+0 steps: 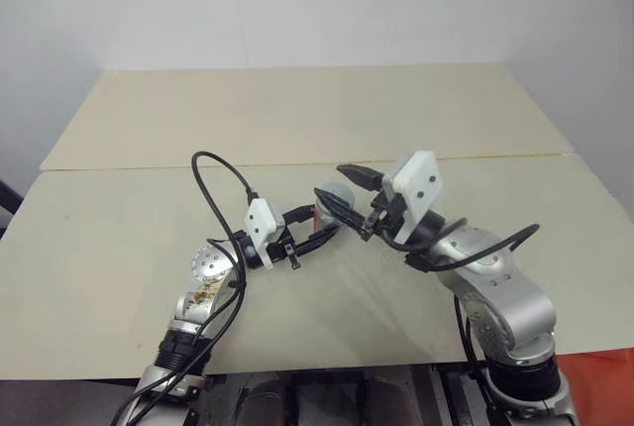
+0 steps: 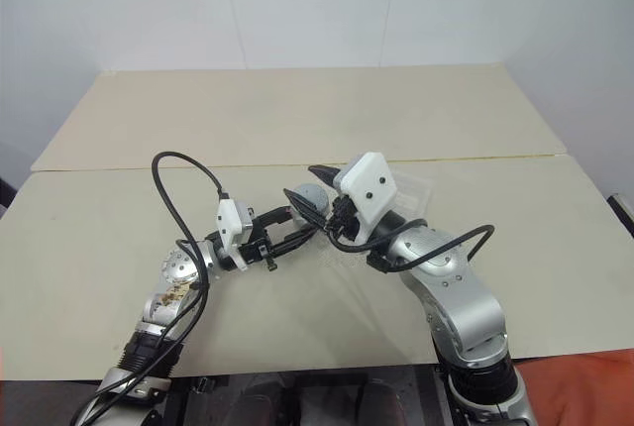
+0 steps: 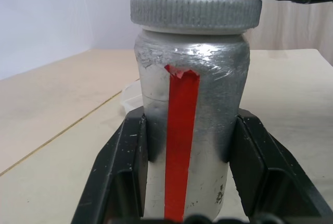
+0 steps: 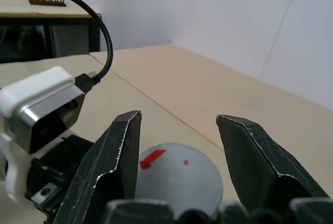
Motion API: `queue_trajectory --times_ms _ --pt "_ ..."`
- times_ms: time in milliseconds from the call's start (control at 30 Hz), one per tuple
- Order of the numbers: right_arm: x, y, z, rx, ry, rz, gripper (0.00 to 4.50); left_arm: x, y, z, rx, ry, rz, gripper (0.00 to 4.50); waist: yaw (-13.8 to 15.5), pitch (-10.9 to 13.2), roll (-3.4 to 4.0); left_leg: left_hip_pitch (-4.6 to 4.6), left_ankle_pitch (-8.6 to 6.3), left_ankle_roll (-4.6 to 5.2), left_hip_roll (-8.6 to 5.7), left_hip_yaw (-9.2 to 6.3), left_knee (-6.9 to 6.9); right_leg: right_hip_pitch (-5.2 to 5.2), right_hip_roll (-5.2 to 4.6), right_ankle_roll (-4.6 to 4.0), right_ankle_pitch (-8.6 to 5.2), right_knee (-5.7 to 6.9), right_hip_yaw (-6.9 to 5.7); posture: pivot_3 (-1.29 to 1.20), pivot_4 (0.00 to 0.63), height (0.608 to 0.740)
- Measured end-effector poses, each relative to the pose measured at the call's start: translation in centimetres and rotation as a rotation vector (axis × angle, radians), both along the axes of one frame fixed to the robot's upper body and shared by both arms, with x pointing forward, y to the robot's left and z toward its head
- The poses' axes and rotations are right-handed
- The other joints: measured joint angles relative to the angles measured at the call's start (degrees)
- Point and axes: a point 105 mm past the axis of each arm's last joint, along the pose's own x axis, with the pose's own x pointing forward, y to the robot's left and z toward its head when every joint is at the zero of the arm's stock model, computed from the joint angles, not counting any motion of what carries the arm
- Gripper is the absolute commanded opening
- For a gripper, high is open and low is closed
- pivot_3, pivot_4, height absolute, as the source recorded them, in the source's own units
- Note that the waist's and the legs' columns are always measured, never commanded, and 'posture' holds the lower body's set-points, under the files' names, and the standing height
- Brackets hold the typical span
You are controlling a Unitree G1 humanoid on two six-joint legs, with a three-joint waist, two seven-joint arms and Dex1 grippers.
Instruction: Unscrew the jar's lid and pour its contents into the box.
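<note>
The two head views look forward and down from above onto the table (image 1: 119, 248), slightly offset from each other, and share both arms and the far wall. The left wrist view sits very close behind the left gripper (image 3: 190, 182), looking level at the jar (image 3: 190, 130) and lid (image 3: 195, 11). The right wrist view looks down past the right gripper (image 4: 177, 146) onto the same lid.

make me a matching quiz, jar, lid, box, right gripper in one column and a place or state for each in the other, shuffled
Things:
1. jar
2. lid
3. box
4. right gripper

Places or states:
A. on the jar's top
B. clamped upright in the left gripper
C. on the table behind the right arm
D. open, just above the lid

Pairs: 1-B, 2-A, 3-C, 4-D
</note>
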Motion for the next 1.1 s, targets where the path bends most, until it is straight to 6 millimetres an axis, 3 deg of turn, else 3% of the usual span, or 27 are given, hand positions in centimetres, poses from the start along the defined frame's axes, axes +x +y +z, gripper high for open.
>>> queue_trajectory --times_ms 100,133,267,567,900,1000,1100 --pt "-0.4 -0.1 0.4 0.007 -0.01 -0.002 4.39 0.1 0.0 0.0 -0.001 0.0 0.006 1.85 0.1 0.0 0.0 -0.01 0.0 0.0 0.01 0.0 0.0 -0.01 0.0 0.0 0.0 0.0 0.0 0.0 0.15 0.74" --pt "-0.5 -0.1 0.7 0.008 -0.02 -0.01 4.45 0.1 0.0 0.0 -0.001 0.0 0.008 1.85 0.1 0.0 0.0 0.0 0.0 0.0 0.01 0.0 0.0 -0.01 0.0 0.0 0.0 0.0 0.0 0.0 0.15 0.74" --pt "-0.5 -0.6 0.5 -0.014 -0.03 -0.05 4.45 0.1 0.1 0.0 -0.003 0.0 0.012 1.85 0.1 0.0 0.0 0.0 0.0 0.0 0.0 -0.01 0.0 0.0 0.0 0.0 0.0 0.0 0.0 0.0 0.15 0.74" --pt "0.1 -0.4 -2.3 -0.072 0.053 -0.077 4.45 0.1 0.0 0.1 -0.003 -0.001 0.008 1.85 0.0 0.0 0.0 0.0 0.0 0.0 0.0 0.0 0.0 -0.01 0.0 0.0 0.0 0.0 0.0 0.0 0.15 0.74" --pt "0.6 -0.2 -2.7 -0.051 0.07 -0.096 4.45 0.1 0.0 0.1 -0.001 -0.001 0.01 1.85 0.1 0.0 0.0 0.0 0.0 0.0 0.0 0.0 0.0 0.0 0.0 0.0 0.0 -0.01 0.0 0.0 0.15 0.74" --pt "0.6 -0.2 -2.6 -0.048 0.07 -0.097 3.87 0.1 0.0 0.1 -0.001 -0.001 0.01 1.85 0.0 0.0 0.0 0.0 0.0 0.0 0.0 0.0 0.0 -0.01 0.0 0.0 0.0 0.0 0.0 0.0 0.15 0.74" --pt "0.6 -0.1 -2.7 -0.05 0.072 -0.086 2.93 0.1 0.0 0.1 -0.003 -0.001 0.012 1.85 0.0 0.0 0.0 0.0 0.0 0.0 0.0 0.0 0.0 0.0 0.0 0.0 0.0 0.0 0.0 0.0 0.15 0.74"
